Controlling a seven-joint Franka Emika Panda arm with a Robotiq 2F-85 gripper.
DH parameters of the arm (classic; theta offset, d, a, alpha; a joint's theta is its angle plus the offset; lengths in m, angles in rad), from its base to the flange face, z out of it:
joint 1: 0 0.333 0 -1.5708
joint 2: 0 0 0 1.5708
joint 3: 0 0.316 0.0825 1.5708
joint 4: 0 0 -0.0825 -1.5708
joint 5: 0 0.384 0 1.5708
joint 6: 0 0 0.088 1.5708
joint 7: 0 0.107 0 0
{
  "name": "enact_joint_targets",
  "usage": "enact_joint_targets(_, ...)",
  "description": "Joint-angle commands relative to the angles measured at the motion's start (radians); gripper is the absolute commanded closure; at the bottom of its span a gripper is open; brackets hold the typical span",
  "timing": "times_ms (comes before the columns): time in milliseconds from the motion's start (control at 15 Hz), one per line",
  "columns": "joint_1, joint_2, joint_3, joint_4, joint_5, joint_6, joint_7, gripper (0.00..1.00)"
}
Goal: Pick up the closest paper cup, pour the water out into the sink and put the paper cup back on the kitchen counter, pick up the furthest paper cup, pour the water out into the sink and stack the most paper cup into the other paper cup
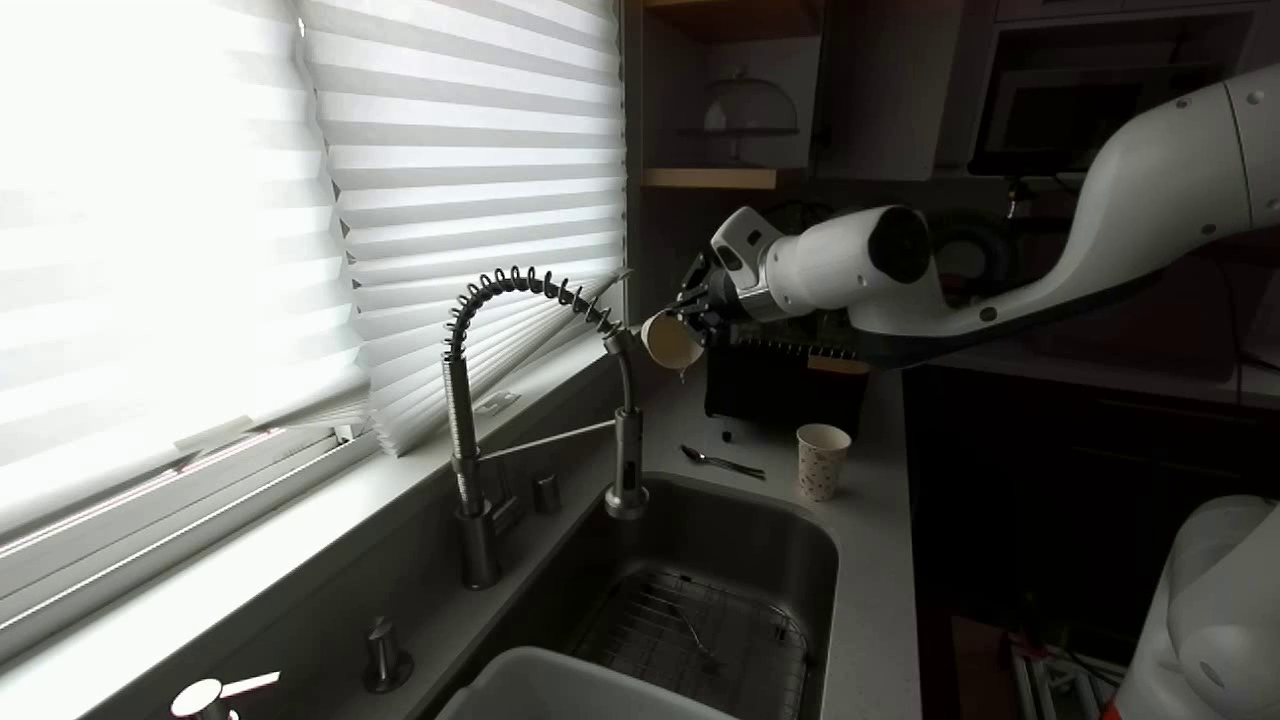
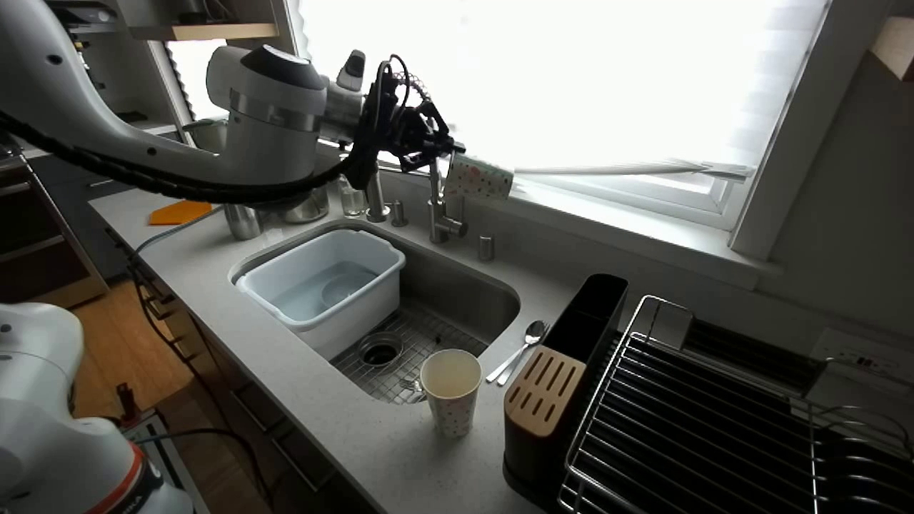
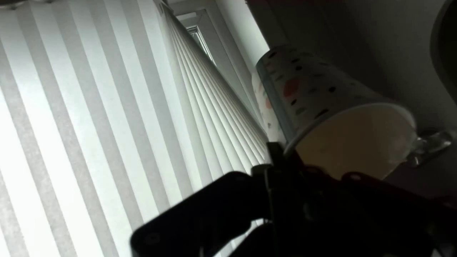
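The gripper (image 2: 453, 148) is clamped on the rim of a tilted paper cup (image 2: 478, 178), raised above the kitchen counter (image 2: 450, 471). In an exterior view, this cup lies at one o'clock from the middle of the sink (image 2: 464, 300); a standing paper cup (image 2: 452, 400) occupies the counter between four and five o'clock, upright, beside the sink's edge. In the dim wrist view, a clear liquid (image 3: 430, 146), probably water, issues from the tilted mouth at three o'clock.
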Motion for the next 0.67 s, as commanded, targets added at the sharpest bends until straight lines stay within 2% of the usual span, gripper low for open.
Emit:
enact_joint_targets(0, -0.012, -0.026, 0.015, 0.022, -0.219, 0.011, 0.183, 0.99)
enact_joint_targets(600, 0.099, -0.011, -0.024, 0.078, -0.73, -0.058, 0.622, 0.99)
